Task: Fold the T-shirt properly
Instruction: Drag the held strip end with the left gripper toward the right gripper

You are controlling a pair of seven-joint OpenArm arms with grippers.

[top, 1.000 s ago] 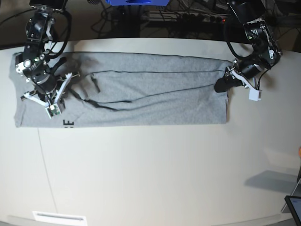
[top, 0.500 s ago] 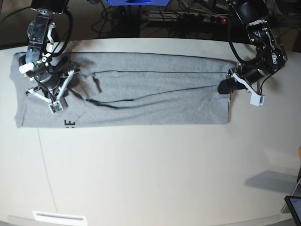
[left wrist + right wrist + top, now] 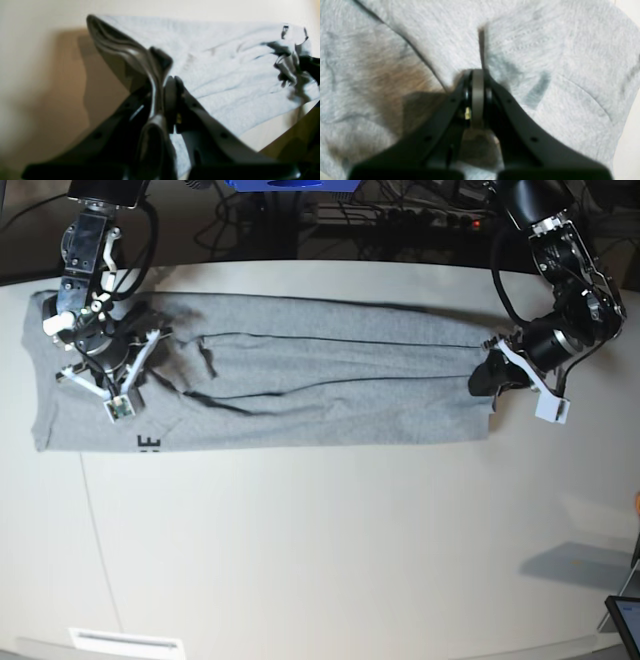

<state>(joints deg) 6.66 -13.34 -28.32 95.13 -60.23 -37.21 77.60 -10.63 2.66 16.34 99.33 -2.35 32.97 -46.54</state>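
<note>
Base view: the T-shirt (image 3: 300, 385) lies as a long grey band across the upper half of the frame on the pale table (image 3: 330, 550), running from the far left edge to right of centre. A scrap of black print shows on its lower edge at the left.

Left gripper (image 3: 487, 376), right side of the base view: I see it sitting at the shirt's right end. In the left wrist view, the left gripper (image 3: 167, 82) has its jaws pressed together on a raised fold of grey cloth, which peaks up toward the upper left of that frame.

Right gripper (image 3: 135, 358), upper left of the base view: it sits over the shirt's left end. In the right wrist view, the right gripper (image 3: 477, 82) is clamped on a thin pinch of fabric, with creases running out from it.

The cloth is bunched around both grips. I count 2 long fold lines running lengthwise between them.
</note>
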